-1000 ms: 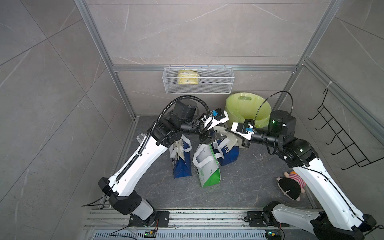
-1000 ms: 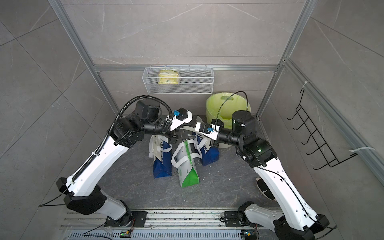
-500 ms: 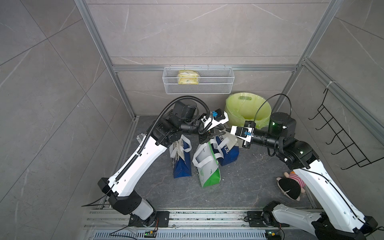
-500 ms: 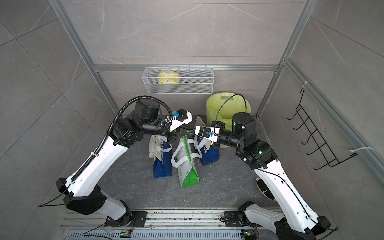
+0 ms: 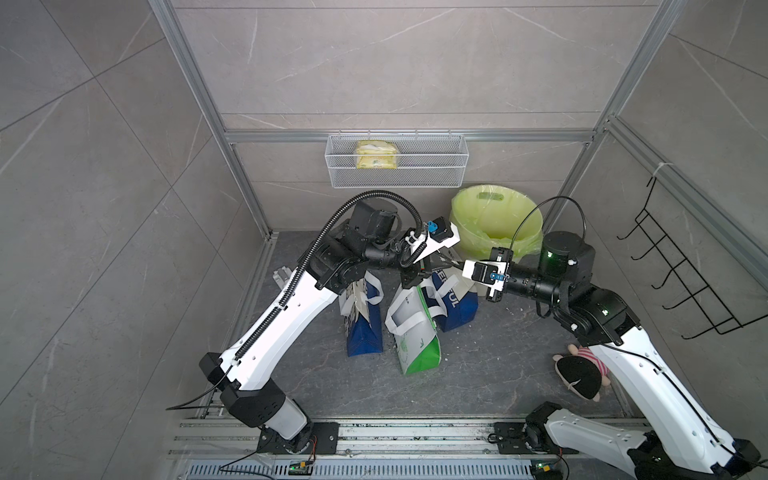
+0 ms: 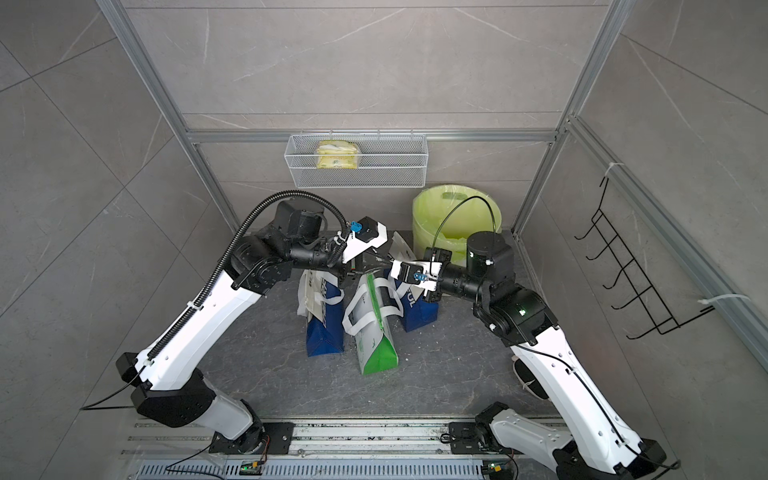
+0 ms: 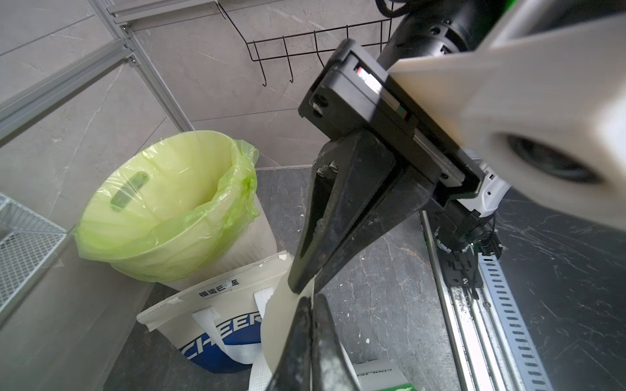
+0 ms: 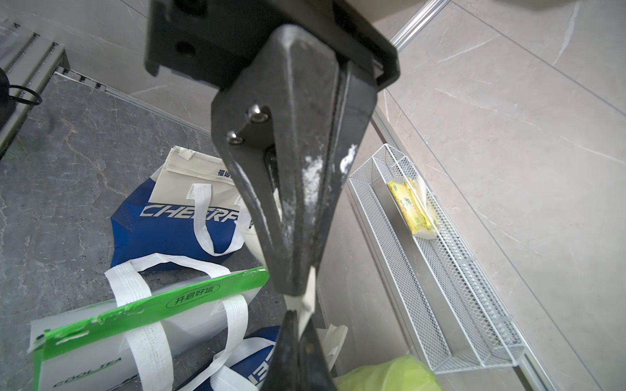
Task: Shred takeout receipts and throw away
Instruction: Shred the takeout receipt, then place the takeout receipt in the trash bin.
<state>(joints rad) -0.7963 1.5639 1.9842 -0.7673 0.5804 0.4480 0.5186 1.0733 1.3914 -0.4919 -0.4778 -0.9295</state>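
Left gripper [image 7: 313,306] and right gripper [image 7: 299,285] both pinch the receipt [image 7: 281,318], tips almost meeting above the bags. In a top view, bin [image 5: 482,208] lies at 1 o'clock from them, green bag [image 5: 415,336] at 7.

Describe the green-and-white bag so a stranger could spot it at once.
Find the bin with the lime-green liner at the back of the floor. In front of it three bags cluster; the green-and-white bag is the middle one. Only it has a green base: the left bag and the right bag are blue.
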